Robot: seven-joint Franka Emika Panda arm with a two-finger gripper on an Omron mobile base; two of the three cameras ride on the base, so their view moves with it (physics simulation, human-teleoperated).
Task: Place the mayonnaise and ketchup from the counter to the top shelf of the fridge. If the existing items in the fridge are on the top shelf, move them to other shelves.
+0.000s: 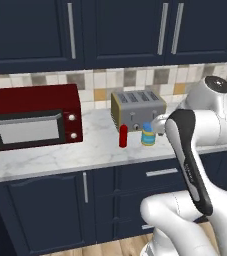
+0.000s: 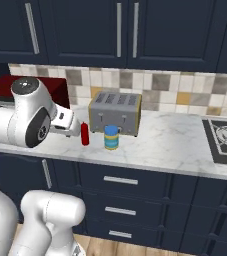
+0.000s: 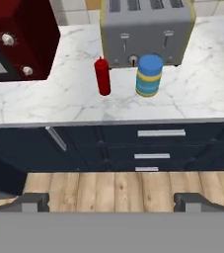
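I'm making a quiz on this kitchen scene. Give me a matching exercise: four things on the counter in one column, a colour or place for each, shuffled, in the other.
Things:
1. ketchup
2. mayonnaise
3. toaster
4. microwave

Descriptions:
A. silver-grey, slots on top, against the tiled wall
B. blue lid, standing before the toaster
C. dark red box with two knobs
D. slim red bottle, between microwave and jar

Pairs: 1-D, 2-B, 3-A, 4-C
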